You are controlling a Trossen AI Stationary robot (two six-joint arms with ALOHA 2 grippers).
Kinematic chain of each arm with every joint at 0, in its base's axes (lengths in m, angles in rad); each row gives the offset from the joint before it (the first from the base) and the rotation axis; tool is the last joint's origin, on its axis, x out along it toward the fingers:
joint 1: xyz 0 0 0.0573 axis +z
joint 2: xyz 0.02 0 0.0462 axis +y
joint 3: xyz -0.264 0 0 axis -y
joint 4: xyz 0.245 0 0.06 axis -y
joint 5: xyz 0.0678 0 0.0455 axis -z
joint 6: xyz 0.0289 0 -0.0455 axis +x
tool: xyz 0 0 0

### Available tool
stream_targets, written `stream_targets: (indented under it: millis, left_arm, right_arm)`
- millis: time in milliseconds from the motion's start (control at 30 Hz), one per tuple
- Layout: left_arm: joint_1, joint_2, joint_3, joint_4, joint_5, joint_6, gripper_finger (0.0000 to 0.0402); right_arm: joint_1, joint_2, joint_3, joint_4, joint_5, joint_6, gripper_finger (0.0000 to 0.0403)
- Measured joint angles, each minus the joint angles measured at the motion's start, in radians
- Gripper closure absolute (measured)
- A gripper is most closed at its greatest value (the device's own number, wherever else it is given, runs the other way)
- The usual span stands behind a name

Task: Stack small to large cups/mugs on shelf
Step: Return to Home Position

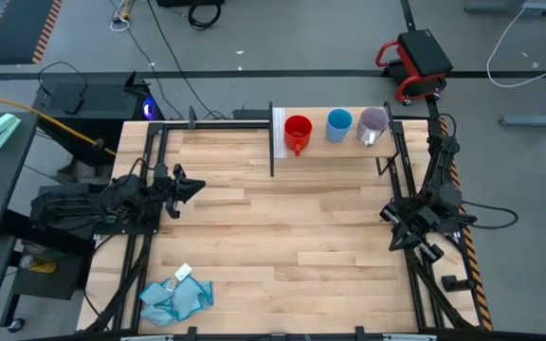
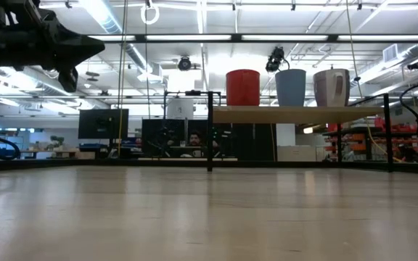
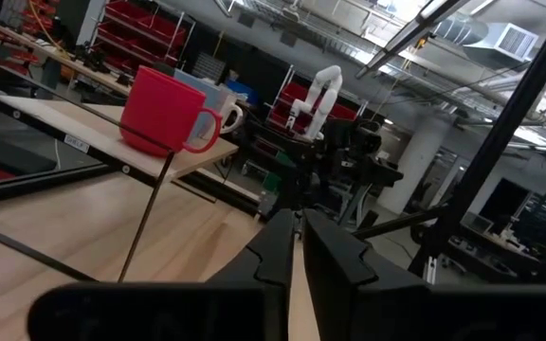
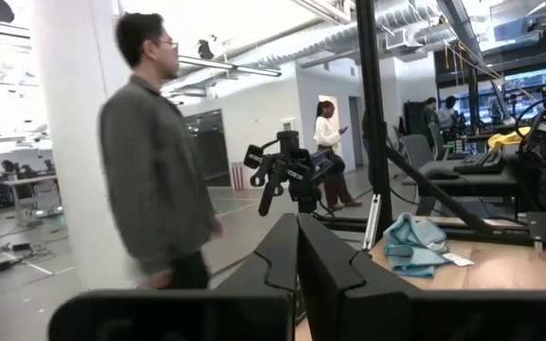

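Observation:
Three cups stand upright in a row on the pale shelf (image 1: 335, 152) at the table's far edge: a red mug (image 1: 298, 133), a light-blue cup (image 1: 338, 124) and a pale purple mug (image 1: 373, 124). They also show in the low view as the red mug (image 2: 242, 87), the blue cup (image 2: 290, 86) and the purple mug (image 2: 331, 86). My left gripper (image 1: 195, 187) is shut and empty near the table's left edge, above the tabletop. My right gripper (image 1: 395, 239) is shut and empty near the right edge.
A teal-blue cloth (image 1: 176, 297) with a white tag lies at the table's near left corner. A thin dark upright panel (image 1: 272, 140) stands at the shelf's left end. People stand in the room beyond the table (image 4: 154, 161).

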State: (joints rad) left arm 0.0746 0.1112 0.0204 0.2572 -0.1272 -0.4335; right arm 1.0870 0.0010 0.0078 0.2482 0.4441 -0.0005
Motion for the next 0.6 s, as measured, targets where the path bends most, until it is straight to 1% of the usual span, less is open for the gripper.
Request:
stream_targets:
  millis: [300,600]
  left_arm:
    - [0.0,0.0,0.0,0.0,0.0,0.0,0.0376]
    - [0.0,0.0,0.0,0.0,0.0,0.0,0.0366]
  right_arm:
    - [0.0,0.0,0.0,0.0,0.0,-0.002,0.039]
    - [0.0,0.0,0.0,0.0,0.0,-0.002,0.039]
